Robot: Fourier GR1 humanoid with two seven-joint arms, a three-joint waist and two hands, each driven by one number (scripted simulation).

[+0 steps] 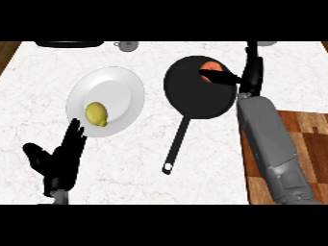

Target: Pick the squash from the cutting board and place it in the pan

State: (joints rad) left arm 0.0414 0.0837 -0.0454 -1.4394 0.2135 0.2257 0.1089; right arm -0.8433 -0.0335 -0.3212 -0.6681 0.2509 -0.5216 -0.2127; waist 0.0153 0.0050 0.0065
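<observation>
White marble tabletop (124,163) fills most of the head view, with a wooden cutting board (315,144) lying at its right edge. Nothing rests on the visible part of that board; the grey right forearm (269,139) crosses over its left side. The black pan (195,98) sits near the middle of the tabletop, its long handle (175,144) pointing toward the view's lower edge. The orange squash (210,64) lies inside the pan, close to its far rim. The right hand (224,77) hangs over the pan's right part, its fingers pointing up toward the far side and only its thumb stretched out toward the left and covering the squash's near edge; I cannot tell whether the thumb touches it.

Just left of the pan stands 1 white plate (120,86) carrying a yellow lemon (96,114) near its lower left rim. The left hand (60,158) rests at the lower left, fingers up and spread wide, holding nothing, its fingertips close to the plate's rim.
</observation>
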